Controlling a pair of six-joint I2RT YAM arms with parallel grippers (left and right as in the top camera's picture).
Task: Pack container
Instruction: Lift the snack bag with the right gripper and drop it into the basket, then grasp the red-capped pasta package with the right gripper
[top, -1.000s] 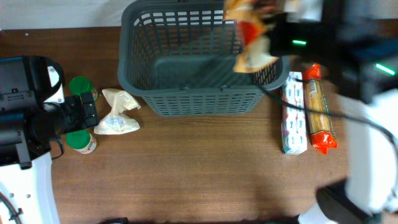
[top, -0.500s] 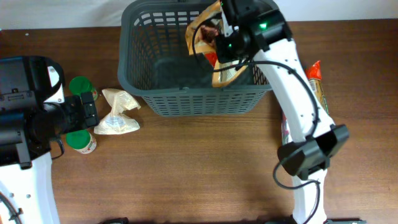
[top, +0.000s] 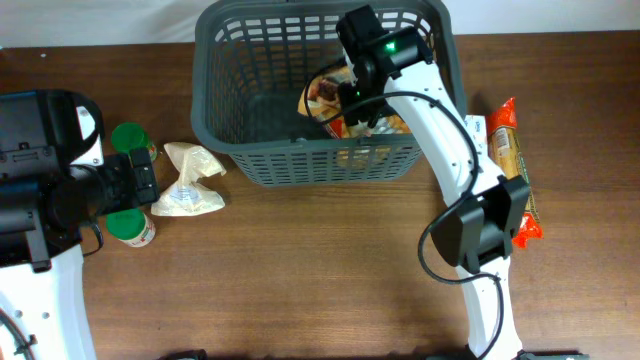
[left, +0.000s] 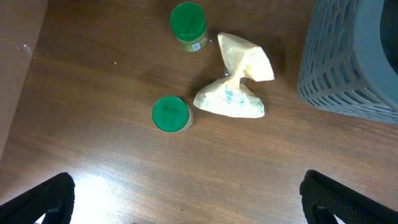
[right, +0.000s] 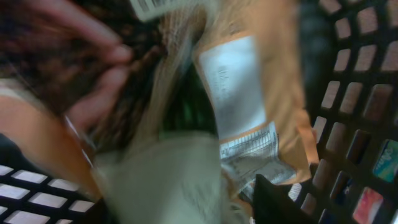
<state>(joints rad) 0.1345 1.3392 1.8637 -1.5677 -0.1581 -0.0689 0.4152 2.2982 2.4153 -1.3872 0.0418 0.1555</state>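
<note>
Basket (top: 290, 165) sits at the far middle of the table, with jars to its left and long packets to its right. Right gripper (top: 348, 95) is down inside it with an orange snack bag (right: 249, 93) pressed against the wrist camera. That view is too blurred, so you can't tell whether the jaws are clamped on the bag or already off it. Left gripper (left: 193, 202) hangs with its fingers wide apart and nothing between them, above the two green-lidded jars (left: 188, 25) and a crumpled pale pouch (left: 233, 87).

Risks as I read them:
- The bag lies close to the front-right wall. A corner could catch in the slots, and lifting out would then tug the basket or drag the bag back up.
- If you let go with the bag tilted, it probably leans on the wall and eats floor space needed for the rest.
- The right arm's elbow hangs over the red packet (top: 512, 165) and the white one (top: 470, 150), so a low retreat could sweep them.
</note>
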